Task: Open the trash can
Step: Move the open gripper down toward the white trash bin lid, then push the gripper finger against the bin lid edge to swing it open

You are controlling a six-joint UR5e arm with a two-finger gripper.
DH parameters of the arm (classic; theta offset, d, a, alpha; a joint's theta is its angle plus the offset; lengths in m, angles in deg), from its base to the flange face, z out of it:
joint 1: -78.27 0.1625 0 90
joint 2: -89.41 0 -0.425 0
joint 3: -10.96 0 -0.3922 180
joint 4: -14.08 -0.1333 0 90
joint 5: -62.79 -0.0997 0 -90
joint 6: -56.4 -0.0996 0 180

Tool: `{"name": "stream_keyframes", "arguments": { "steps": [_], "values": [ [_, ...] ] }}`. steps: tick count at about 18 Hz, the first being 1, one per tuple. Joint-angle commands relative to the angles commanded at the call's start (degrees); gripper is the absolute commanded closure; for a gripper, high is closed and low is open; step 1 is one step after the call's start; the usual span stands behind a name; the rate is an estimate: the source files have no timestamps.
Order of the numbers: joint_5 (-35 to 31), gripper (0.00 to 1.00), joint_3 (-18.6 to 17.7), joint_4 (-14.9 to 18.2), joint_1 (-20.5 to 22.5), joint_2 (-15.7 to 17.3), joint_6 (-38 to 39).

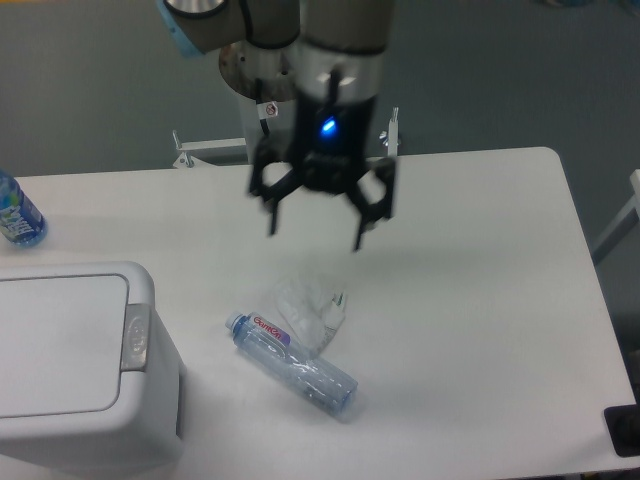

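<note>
The white trash can stands at the table's front left corner. Its flat lid is down, and a grey push bar sits on its right rim. My gripper hangs open over the middle of the table, well right of and behind the can. Its black fingers point down and hold nothing. It hovers high above the crumpled plastic.
A clear plastic bottle lies on its side right of the can, with crumpled clear plastic touching it. A blue-labelled bottle stands at the left edge. The arm's base rises behind the white table.
</note>
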Motion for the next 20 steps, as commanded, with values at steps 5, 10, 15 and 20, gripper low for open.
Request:
{"name": "stream_keyframes", "arguments": {
  "steps": [5,10,15,20],
  "values": [
    [6.0,0.0,0.1,-1.9,-1.4,-1.9,7.3],
    [6.1,0.0,0.3,-3.3,-2.7,-3.2,8.3],
    [6.1,0.0,0.6,-4.7,-3.3,-4.5,9.5],
    [6.1,0.0,0.8,-4.8,-4.0,-5.5,9.5]
  ]
}}
